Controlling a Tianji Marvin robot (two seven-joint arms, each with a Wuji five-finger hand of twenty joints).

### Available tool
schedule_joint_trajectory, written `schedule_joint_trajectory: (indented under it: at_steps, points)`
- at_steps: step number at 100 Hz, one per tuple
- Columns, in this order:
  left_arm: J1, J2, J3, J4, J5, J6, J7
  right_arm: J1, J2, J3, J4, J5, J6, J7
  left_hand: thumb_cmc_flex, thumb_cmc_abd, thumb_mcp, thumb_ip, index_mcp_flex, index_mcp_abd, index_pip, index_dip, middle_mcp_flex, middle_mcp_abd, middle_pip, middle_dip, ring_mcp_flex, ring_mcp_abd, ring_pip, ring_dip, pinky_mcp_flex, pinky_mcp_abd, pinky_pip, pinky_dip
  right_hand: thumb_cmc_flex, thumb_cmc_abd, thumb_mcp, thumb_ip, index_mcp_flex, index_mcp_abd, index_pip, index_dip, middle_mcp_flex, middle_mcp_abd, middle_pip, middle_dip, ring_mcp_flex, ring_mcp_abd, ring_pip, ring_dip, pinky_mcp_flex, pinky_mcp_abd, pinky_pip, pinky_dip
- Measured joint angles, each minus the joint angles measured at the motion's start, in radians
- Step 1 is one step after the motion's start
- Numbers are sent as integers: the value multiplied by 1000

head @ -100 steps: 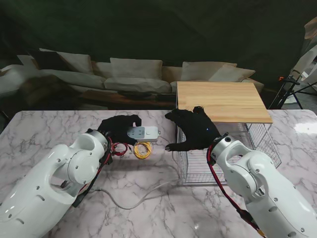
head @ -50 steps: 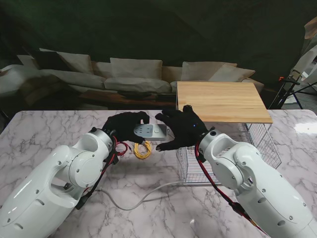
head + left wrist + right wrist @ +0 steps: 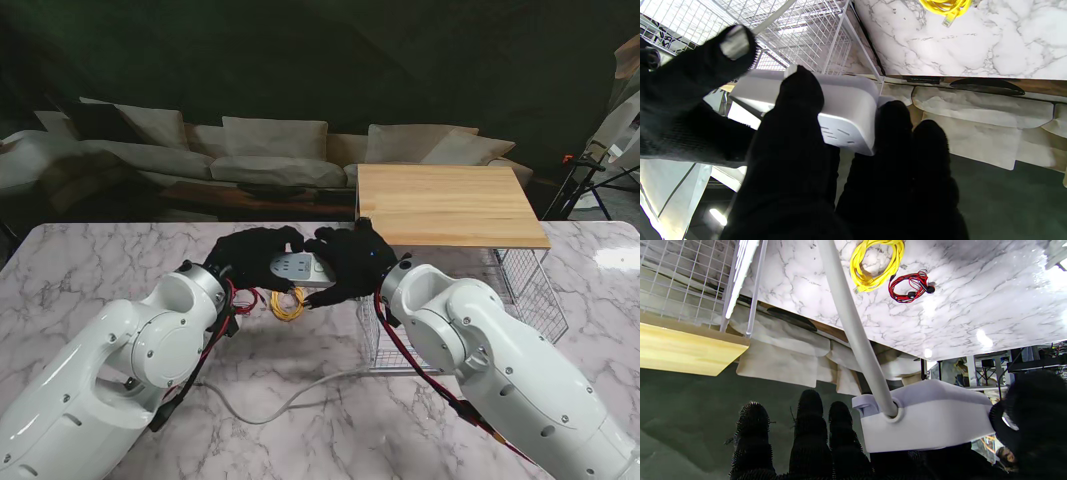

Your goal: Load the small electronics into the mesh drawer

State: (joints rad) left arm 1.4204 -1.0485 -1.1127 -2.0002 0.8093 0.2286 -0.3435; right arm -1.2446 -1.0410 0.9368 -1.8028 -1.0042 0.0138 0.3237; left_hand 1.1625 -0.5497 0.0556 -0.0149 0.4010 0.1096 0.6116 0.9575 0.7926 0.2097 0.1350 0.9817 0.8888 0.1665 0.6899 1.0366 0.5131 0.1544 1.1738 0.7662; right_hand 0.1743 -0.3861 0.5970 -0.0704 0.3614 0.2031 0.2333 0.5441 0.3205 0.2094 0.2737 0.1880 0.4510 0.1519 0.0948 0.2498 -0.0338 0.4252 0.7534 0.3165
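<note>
left robot hand (image 3: 252,256) grips power strip (image 3: 296,267); right robot hand (image 3: 349,262) touching it

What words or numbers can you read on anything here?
None can be read.
White power strip: only socket holes and slots show, no writing legible.
Its underside: a few small grooves, no letters.
Yellow cable and red cable: no labels visible.
Mesh drawer and its wooden top: no print visible.
</note>
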Motion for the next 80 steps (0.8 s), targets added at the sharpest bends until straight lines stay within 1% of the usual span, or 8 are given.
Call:
schedule_joint_trajectory:
  at_steps: [15,25,33,38,44,55,69,80]
  points:
    - [7,0,2,-2,-7,1,5,11,-2,-20,15,4,10,-17,0,0,0,0,2,2,11,0,3,3,0,-10,2,1,19,2,2,1,2,0,248,104,-230,-1,99,-44,109,111,0,0,26,2,0,0,0,0,-2,14,0,-35]
    - [11,0,3,-3,-12,2,12,11,-4,-28,22,6,14,-40,0,0,0,0,2,3,28,3,3,10,0,-11,6,4,22,2,4,5,11,0,391,106,-405,-7,189,-75,205,161,4,-10,70,23,27,0,11,9,-2,23,2,-49]
    - [14,0,2,-5,-17,2,18,11,-7,-32,27,12,22,-57,1,0,0,0,2,4,33,12,4,20,3,-11,9,13,23,-2,4,14,12,0,494,92,-509,2,212,-75,420,93,34,-37,124,51,41,-5,25,9,0,24,12,-57]
    - [15,-1,2,-6,-19,2,21,9,-9,-34,31,14,27,-72,1,0,0,0,2,4,36,14,4,24,10,-11,10,14,23,-11,4,14,12,0,515,71,-500,1,214,-75,513,45,71,-55,164,71,68,-17,37,19,2,24,20,-58]
    - [18,-1,-1,-8,-21,2,26,6,-12,-36,37,16,31,-102,1,0,1,0,2,5,44,17,4,24,12,-11,10,14,21,-15,4,14,12,0,501,13,-402,-33,236,-75,539,45,147,-91,196,102,84,-29,59,39,17,24,24,-59]
    - [28,-4,-11,-17,-25,0,37,0,-18,-37,46,28,32,-144,2,3,9,0,12,5,59,25,5,24,13,-11,10,16,18,-15,4,16,12,0,489,-22,-351,-49,262,-74,552,131,341,-134,229,161,190,-42,114,73,50,24,40,-59]
    - [40,-7,-16,-22,-44,1,62,-6,-22,-24,48,52,18,-139,3,3,10,0,26,1,103,47,14,26,13,-13,12,12,19,-9,5,16,12,0,429,-52,-257,-49,299,-54,607,260,477,-110,291,255,262,-45,194,132,65,24,59,-59]
    - [45,-10,-16,-24,-58,2,76,-10,-23,-4,55,75,-30,-139,3,3,10,0,42,-2,129,51,14,25,13,-16,12,3,11,-24,5,13,12,0,350,-103,-105,-50,356,-24,673,291,539,-76,354,336,296,-49,259,169,71,24,65,-59]
